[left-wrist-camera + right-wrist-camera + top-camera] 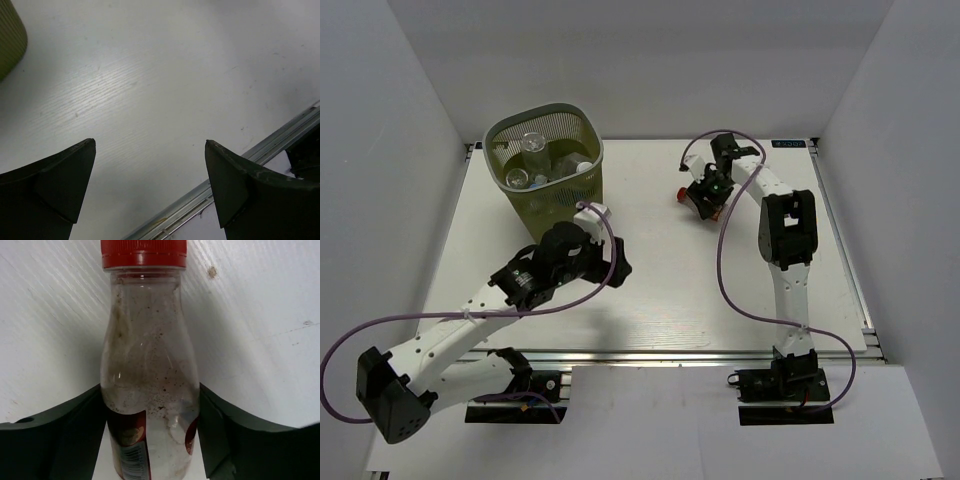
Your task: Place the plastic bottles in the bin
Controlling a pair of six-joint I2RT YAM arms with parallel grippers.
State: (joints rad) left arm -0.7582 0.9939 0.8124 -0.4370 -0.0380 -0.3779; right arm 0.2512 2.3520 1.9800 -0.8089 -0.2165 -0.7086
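And the right tool (150,405) clamped the red-capped bottle (147,355) toward the counter's (660,290) far edge, well apart from the bin (595,160); the left tool (150,175) gaped wide, holding nothing, just beside that bin, other bottles (534,148) inside it.

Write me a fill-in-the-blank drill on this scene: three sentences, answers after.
1. The right gripper is shut on a bottle with a ____ cap.
2. The left gripper is ____, with only bare table between its fingers.
3. The olive-green bin stands on the robot's ____ side of the table.

Missing words: red; open; left.
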